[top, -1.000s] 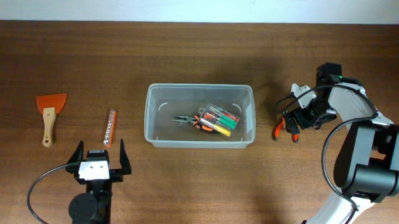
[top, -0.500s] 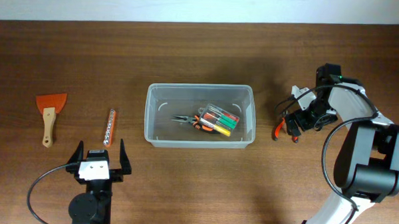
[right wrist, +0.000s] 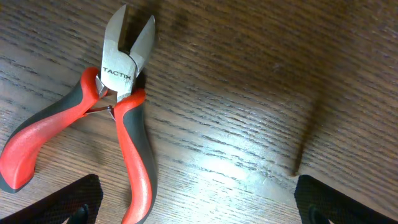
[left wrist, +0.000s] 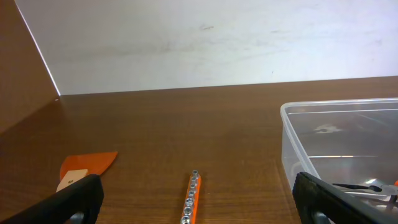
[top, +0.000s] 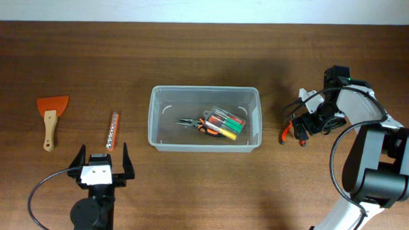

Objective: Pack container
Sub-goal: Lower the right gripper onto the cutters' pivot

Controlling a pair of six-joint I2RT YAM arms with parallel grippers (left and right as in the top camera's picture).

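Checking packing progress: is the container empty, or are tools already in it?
Partly filled. The container holds pliers and a pack of coloured tools; the rest of its floor is bare.

One handle of red cutters [right wrist: 134, 143] lay between wide-spread jaws of right gripper [right wrist: 199, 202]. Bare wood separated cutters from container [top: 257, 124] wall. Bit strip [top: 112, 129], scraper [top: 51, 120] lay unobstructed ahead of left gripper [top: 103, 156].

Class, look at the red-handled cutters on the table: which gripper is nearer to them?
Right. The right gripper hovers open just above the red-handled cutters. The left gripper sits far off, on the other side of the container.
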